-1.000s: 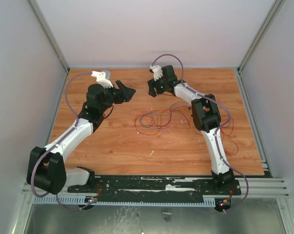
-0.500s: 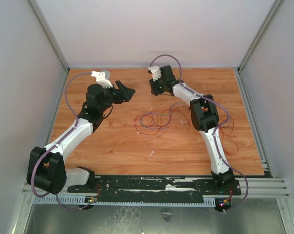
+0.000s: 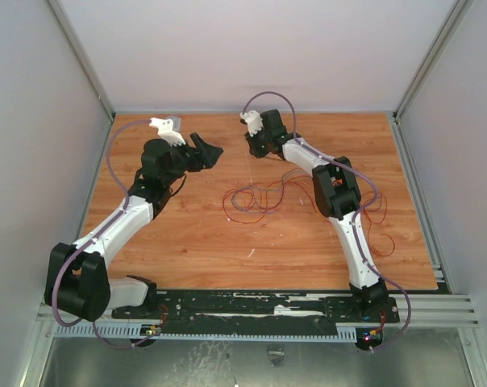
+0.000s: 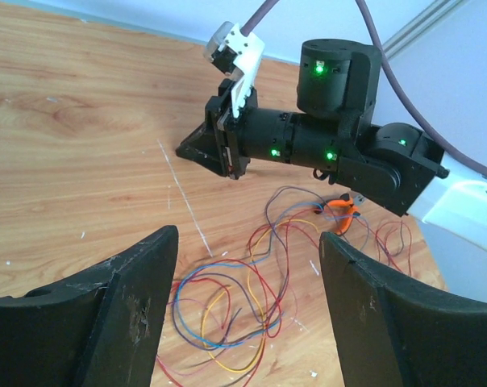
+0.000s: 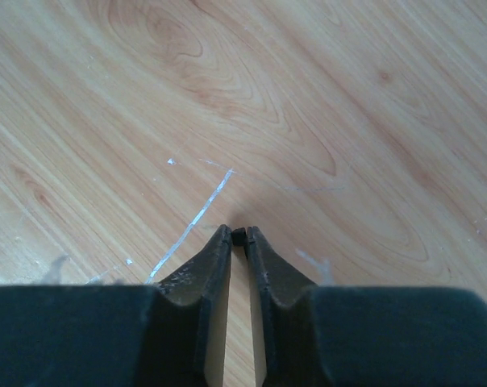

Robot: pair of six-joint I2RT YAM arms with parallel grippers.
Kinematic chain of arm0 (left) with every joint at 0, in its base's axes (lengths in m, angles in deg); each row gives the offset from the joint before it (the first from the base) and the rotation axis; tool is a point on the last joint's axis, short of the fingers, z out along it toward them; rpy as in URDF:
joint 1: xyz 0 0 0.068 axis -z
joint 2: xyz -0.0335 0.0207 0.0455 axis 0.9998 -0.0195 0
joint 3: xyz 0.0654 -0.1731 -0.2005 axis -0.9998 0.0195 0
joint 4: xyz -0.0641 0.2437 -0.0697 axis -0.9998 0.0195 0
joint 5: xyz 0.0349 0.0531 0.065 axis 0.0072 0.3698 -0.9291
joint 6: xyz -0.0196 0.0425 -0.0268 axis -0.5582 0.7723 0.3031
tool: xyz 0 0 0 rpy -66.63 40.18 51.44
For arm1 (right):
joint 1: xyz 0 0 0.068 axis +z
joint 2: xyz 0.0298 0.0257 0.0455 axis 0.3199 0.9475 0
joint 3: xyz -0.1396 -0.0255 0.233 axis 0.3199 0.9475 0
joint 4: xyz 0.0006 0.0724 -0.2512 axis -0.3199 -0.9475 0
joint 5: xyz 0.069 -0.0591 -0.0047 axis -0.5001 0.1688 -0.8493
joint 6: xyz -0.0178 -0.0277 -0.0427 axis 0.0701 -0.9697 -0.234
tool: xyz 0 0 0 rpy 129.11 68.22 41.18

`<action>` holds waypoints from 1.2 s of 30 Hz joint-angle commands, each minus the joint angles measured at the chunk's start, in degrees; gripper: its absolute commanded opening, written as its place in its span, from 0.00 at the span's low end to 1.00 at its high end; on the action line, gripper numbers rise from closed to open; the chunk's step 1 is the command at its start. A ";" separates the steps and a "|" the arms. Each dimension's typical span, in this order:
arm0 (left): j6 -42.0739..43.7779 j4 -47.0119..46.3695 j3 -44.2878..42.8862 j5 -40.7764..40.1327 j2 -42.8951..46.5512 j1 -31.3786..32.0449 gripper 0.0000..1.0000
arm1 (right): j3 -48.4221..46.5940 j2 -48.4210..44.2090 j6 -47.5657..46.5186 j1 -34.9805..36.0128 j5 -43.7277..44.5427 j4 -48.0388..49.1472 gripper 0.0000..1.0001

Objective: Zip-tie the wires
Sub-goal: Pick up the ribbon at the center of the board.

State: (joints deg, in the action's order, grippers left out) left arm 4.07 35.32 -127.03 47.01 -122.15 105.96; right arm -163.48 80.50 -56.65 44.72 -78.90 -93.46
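Note:
The wires [image 3: 258, 198] lie in a loose tangle of red, blue, yellow and dark loops mid-table, also below my left gripper [image 4: 245, 300]. My left gripper [image 3: 214, 151] hovers open above the table left of them, its fingers [image 4: 135, 290] wide apart with nothing between. My right gripper [image 3: 252, 148] is tipped down onto the wood at the far middle. In the right wrist view my right gripper [image 5: 239, 235] is shut on a tiny black piece, which looks like the end of the zip tie [image 5: 239, 236]. The rest of the strip is hidden.
Orange-handled pliers [image 4: 341, 214] lie among the wires beside the right arm [image 4: 340, 153]. More thin red wire loops [image 3: 382, 235] trail to the right of that arm. White scratches [image 5: 191, 222] mark the wood. Walls close the table on three sides.
My right gripper has closed from open down onto the small black piece and shifted slightly left and nearer the front. The left arm has held still.

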 commanded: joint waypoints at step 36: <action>-6.00 -14.23 5.50 13.19 11.18 -1.35 0.91 | 3.12 -32.75 12.93 1.81 10.01 13.36 0.00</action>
State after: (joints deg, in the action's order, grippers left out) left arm 0.97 28.19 -123.56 58.02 -113.48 104.85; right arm -167.00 55.37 -49.75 45.44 -69.83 -87.82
